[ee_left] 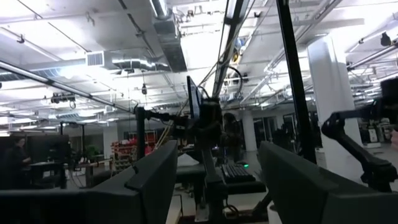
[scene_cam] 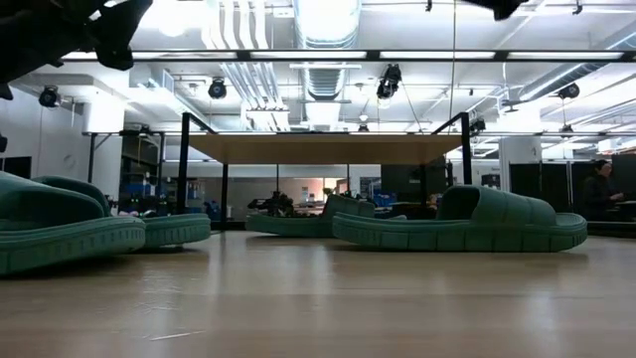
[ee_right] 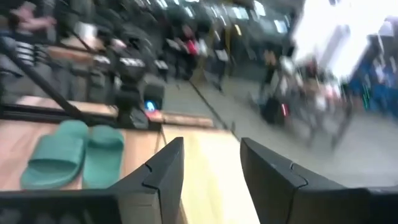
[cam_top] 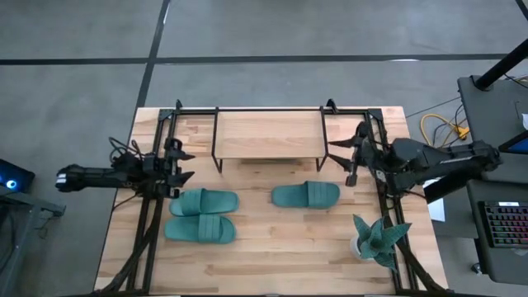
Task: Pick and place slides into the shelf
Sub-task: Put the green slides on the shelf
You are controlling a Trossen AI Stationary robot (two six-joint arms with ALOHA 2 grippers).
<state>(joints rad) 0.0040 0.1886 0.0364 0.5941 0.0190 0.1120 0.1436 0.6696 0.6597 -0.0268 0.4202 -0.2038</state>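
Grippers both stand open and empty: left gripper (cam_top: pixel 183 165) beside the slides (cam_top: pixel 203 215), right gripper (cam_top: pixel 340 157) near the shelf (cam_top: pixel 268 134).

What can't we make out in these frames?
- High view: the fourth teal-green rubber slide sandal is hidden under the light-wood shelf top board; only the low view shows it.
- Low view: the left end effector and right end effector are cut off by the top edge.
- Right wrist view: room background is blurred.
- Left wrist view: no tabletop or sandals in frame.
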